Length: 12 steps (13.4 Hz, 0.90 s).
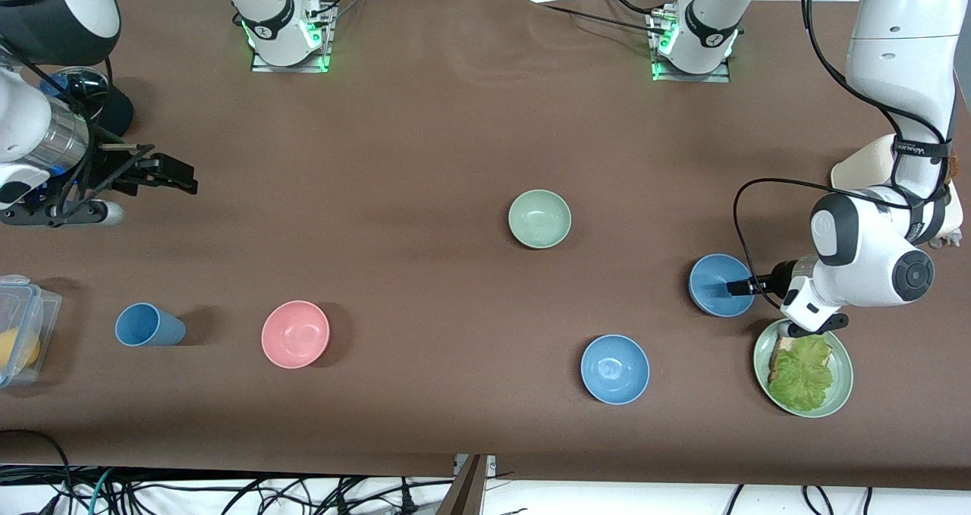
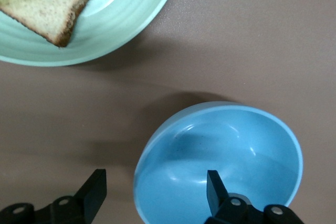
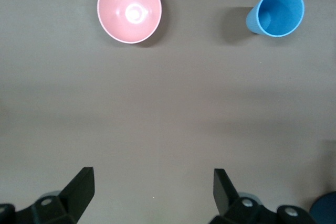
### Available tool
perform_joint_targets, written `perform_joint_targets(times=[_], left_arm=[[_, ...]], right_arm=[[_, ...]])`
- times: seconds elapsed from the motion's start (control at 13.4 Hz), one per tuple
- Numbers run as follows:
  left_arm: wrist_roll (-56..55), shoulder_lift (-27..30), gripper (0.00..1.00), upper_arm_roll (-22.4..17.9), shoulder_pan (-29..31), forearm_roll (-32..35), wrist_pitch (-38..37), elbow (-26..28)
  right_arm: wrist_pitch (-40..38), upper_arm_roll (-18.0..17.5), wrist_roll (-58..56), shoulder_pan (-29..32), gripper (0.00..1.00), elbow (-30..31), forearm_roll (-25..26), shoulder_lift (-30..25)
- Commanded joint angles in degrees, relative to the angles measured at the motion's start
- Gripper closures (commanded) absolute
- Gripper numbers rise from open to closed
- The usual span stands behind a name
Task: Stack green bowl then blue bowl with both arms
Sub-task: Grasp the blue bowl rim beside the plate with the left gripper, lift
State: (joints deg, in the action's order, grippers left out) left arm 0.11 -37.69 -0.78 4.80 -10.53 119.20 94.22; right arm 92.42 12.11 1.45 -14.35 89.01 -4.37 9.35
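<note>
Straddling the blue bowl's (image 2: 220, 166) rim beside the green plate (image 2: 105, 30), the left end effector (image 2: 157, 192) is spread; only the front view shows the green bowl (image 1: 539, 218) mid-worktop (image 1: 425, 136). Right end effector (image 3: 152, 187) waits, spread.

green bowl (image 1: 539, 218): upright, mid-table | blue bowl (image 1: 717, 284): upright, beside plate (image 1: 840, 394)

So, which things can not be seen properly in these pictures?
- Clear plastic container, front view: cut off by the picture's edge, contents unclear.
- Cream object, front view: mostly hidden by the left arm.
- Blue bowl, left wrist view: part of the rim cut off by the edge; whether the fingers of the open left gripper touch the rim cannot be told.
- Toast, left wrist view: cut off.
</note>
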Motion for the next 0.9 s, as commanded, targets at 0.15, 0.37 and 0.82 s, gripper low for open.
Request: perform_joint_targets(times=[0.15, 0.37, 0.82], left_arm=[[5.95, -0.81, 0.61, -0.36, 1.27, -5.91, -0.81, -1.23], [6.75, -2.03, 0.69, -0.37, 1.18, -5.91, -0.55, -1.32], [6.92, -0.73, 1.00, -0.81, 2.84, -5.91, -5.35, -2.72]], right_arm=[[-0.57, -0.07, -4.86, 1.78, 0.00, -3.41, 0.07, 0.93], [-0.58, -0.07, -6.64, 1.78, 0.00, -3.40, 0.33, 0.93], [-0.14, -0.15, -6.64, 1.60, 0.00, -3.49, 0.41, 0.93]])
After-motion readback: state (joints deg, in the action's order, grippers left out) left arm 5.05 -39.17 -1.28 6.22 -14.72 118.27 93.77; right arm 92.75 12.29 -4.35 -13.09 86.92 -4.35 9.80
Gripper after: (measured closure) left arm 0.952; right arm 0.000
